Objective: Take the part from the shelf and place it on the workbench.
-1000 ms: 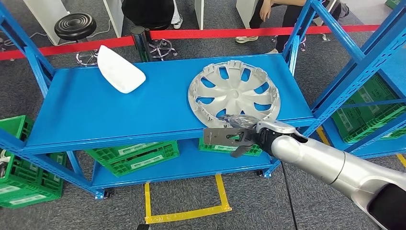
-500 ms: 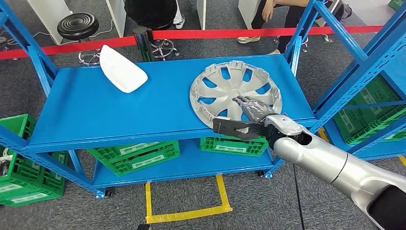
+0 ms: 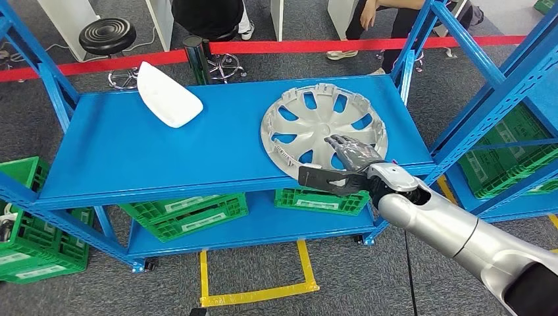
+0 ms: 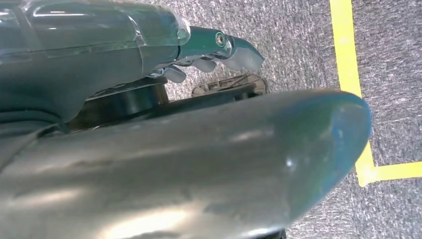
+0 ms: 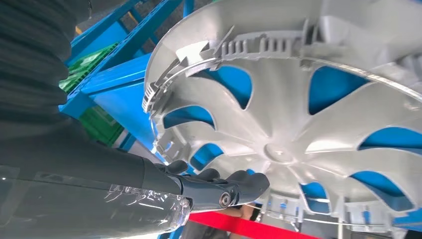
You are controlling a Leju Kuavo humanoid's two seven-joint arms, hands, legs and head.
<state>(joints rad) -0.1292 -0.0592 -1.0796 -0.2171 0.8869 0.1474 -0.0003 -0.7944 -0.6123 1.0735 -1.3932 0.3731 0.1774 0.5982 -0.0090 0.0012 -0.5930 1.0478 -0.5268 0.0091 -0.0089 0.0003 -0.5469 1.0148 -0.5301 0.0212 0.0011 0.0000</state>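
Observation:
A silver hubcap [image 3: 322, 125] lies flat on the right half of the blue shelf [image 3: 164, 151]. My right hand [image 3: 345, 161] reaches over its near rim with dark fingers [image 3: 349, 148] stretched above the spokes and the thumb pointing left along the shelf's front edge. It holds nothing. The right wrist view has the hubcap [image 5: 298, 124] close beyond my right hand [image 5: 199, 189], fingers apart from the spokes. A white curved part [image 3: 166, 97] lies at the shelf's back left. My left hand [image 4: 149, 99] hangs over grey carpet, its fingers [image 4: 219, 42] extended and empty.
Green crates [image 3: 184, 210] sit on the lower shelf, and another [image 3: 16, 224] stands on the floor at left. A second blue rack [image 3: 513, 99] stands at right. Behind the shelf are a red barrier tape [image 3: 296, 46], a black stool [image 3: 104, 36] and people's legs. Yellow floor tape [image 3: 256, 293] marks the carpet in front.
My right hand moved forward from the shelf's front edge over the hubcap's near rim, its fingers now stretched above the spokes. The hubcap and white part stayed put.

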